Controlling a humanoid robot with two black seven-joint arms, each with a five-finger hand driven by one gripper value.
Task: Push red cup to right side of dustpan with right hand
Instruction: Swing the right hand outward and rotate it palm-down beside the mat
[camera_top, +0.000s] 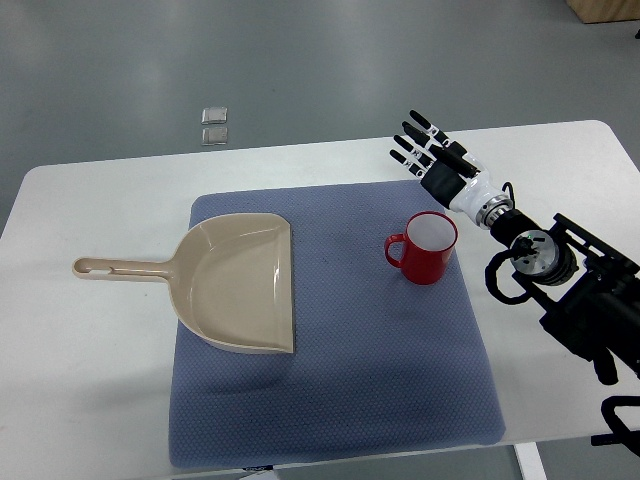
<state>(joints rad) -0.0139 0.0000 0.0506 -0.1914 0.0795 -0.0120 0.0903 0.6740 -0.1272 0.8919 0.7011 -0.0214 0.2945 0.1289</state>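
A red cup (427, 248) with a white inside stands upright on the blue mat (330, 400), its handle pointing left. A beige dustpan (243, 282) lies on the mat's left part, its handle sticking out left over the table and its open edge facing the cup. My right hand (428, 150) is above the mat's far right corner, behind and a little right of the cup, fingers spread and holding nothing. It does not touch the cup. The left arm is out of view.
The white table (90, 360) carries the mat. Its far edge runs behind the hand, with grey floor beyond. Two small square plates (214, 124) lie on the floor. My right arm (570, 280) crosses the table's right side.
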